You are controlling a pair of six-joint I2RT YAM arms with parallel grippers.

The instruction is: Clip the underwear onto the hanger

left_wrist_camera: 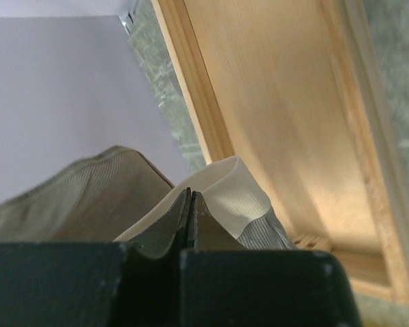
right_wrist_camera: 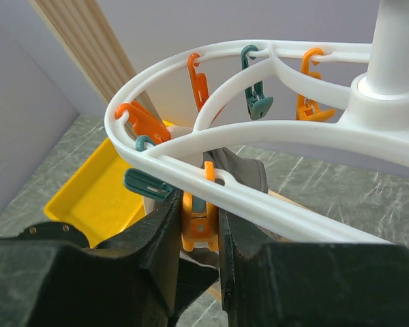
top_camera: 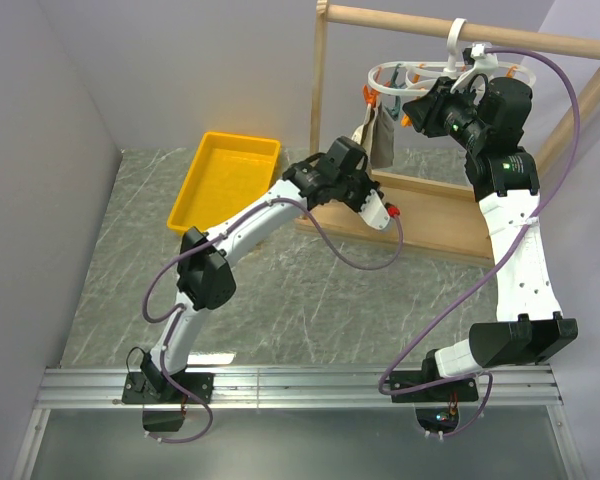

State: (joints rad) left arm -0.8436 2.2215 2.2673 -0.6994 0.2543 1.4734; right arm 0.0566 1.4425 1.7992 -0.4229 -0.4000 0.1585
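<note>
The white ring hanger (top_camera: 412,72) hangs by its hook from the rack's top bar, with orange and teal clothespins around its ring. The grey-taupe underwear (top_camera: 382,135) hangs below its left side. My left gripper (top_camera: 370,168) is shut on the underwear's lower part. In the left wrist view its tips (left_wrist_camera: 191,195) pinch the beige waistband (left_wrist_camera: 235,187) beside the grey fabric (left_wrist_camera: 82,194). My right gripper (top_camera: 420,108) is at the ring. In the right wrist view it (right_wrist_camera: 201,221) is shut on an orange clothespin (right_wrist_camera: 200,225) under the hanger ring (right_wrist_camera: 273,208), with underwear fabric (right_wrist_camera: 244,169) just behind it.
The wooden rack has a base board (top_camera: 430,215) on the table, an upright (top_camera: 320,90) and a top bar (top_camera: 540,42); its board fills much of the right half of the left wrist view (left_wrist_camera: 279,116). A yellow tray (top_camera: 225,175) lies at the left, also in the right wrist view (right_wrist_camera: 88,197). Grey walls stand on both sides.
</note>
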